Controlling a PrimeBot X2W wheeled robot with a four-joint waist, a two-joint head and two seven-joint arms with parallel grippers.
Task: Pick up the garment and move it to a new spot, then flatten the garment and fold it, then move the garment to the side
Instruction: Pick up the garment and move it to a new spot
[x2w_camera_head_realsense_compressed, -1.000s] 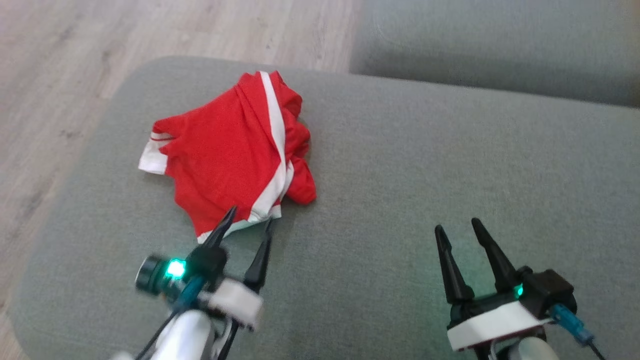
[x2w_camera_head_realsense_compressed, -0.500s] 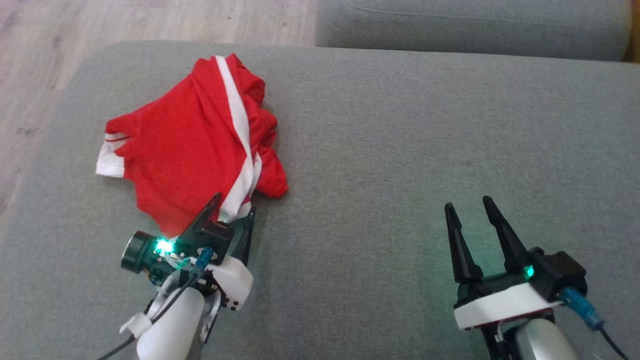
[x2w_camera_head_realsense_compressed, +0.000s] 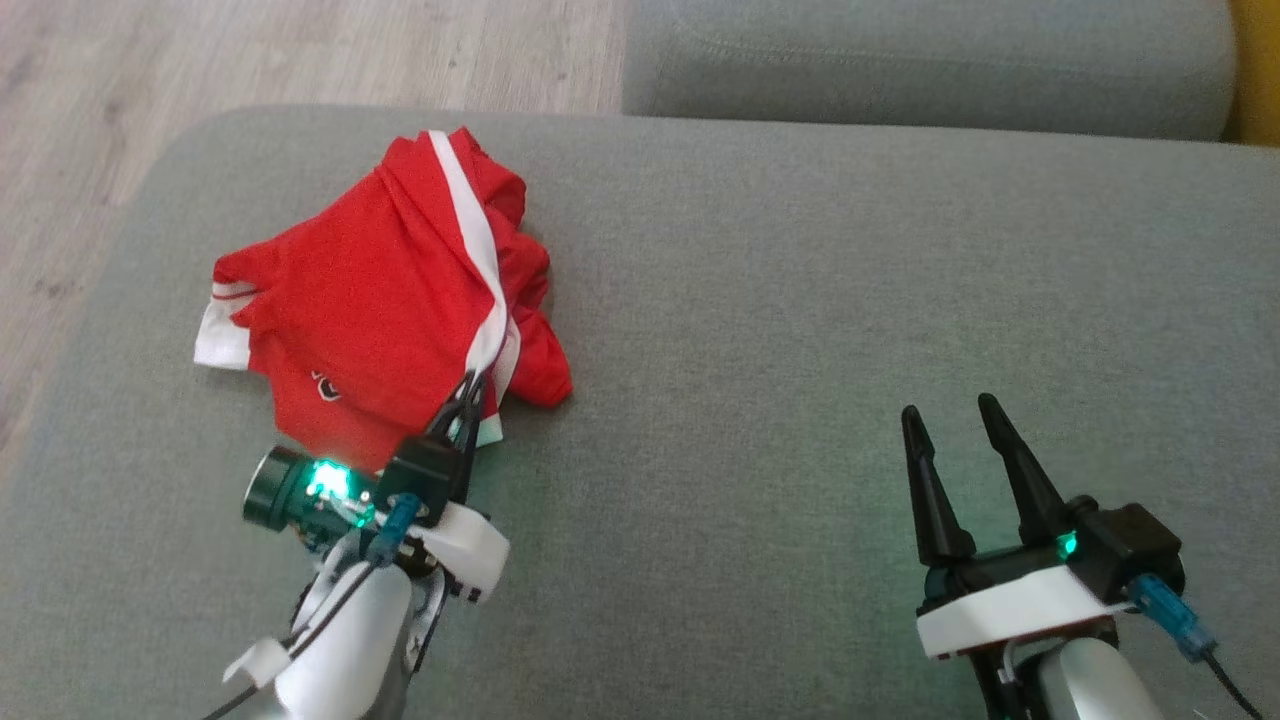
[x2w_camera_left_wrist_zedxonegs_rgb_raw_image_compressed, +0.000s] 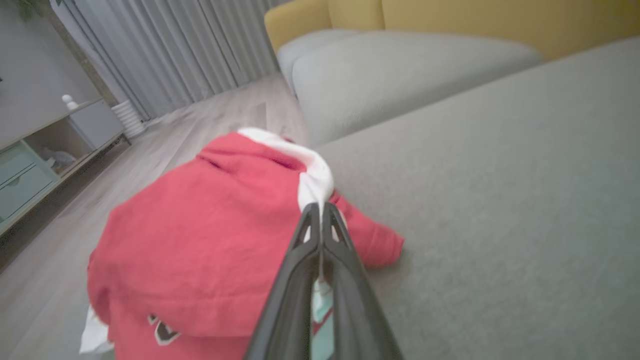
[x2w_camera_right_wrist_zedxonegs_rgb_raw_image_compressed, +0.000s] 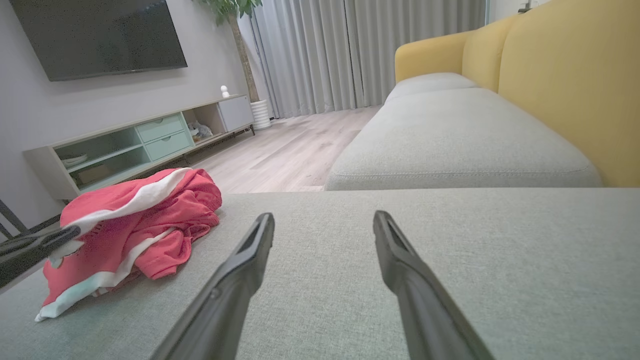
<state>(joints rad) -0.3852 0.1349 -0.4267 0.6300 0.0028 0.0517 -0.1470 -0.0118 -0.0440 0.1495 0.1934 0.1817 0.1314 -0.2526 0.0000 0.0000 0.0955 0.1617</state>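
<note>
The garment (x2w_camera_head_realsense_compressed: 380, 300) is a crumpled red piece with white stripes, lying on the left part of a grey sofa cushion (x2w_camera_head_realsense_compressed: 800, 330). My left gripper (x2w_camera_head_realsense_compressed: 470, 385) is shut on the garment's near edge, pinching the white stripe there. In the left wrist view the two dark fingers meet on the cloth at the left gripper (x2w_camera_left_wrist_zedxonegs_rgb_raw_image_compressed: 320, 207), with the red garment (x2w_camera_left_wrist_zedxonegs_rgb_raw_image_compressed: 200, 250) bunched behind them. My right gripper (x2w_camera_head_realsense_compressed: 952, 412) hovers open over bare cushion at the lower right, well apart from the garment. The right wrist view has the garment (x2w_camera_right_wrist_zedxonegs_rgb_raw_image_compressed: 135, 225) at its left and the right gripper (x2w_camera_right_wrist_zedxonegs_rgb_raw_image_compressed: 322, 217) open.
Wooden floor (x2w_camera_head_realsense_compressed: 200, 60) lies beyond the cushion's left and far edges. A second grey cushion (x2w_camera_head_realsense_compressed: 920, 60) sits behind, with a yellow backrest (x2w_camera_right_wrist_zedxonegs_rgb_raw_image_compressed: 570, 75) to the right. A TV unit (x2w_camera_right_wrist_zedxonegs_rgb_raw_image_compressed: 135, 140) and curtains (x2w_camera_right_wrist_zedxonegs_rgb_raw_image_compressed: 360, 50) stand across the room.
My left gripper went forward onto the garment's near edge and closed from open to shut on it. The head camera shifted, so the whole scene slid. The right gripper stayed open.
</note>
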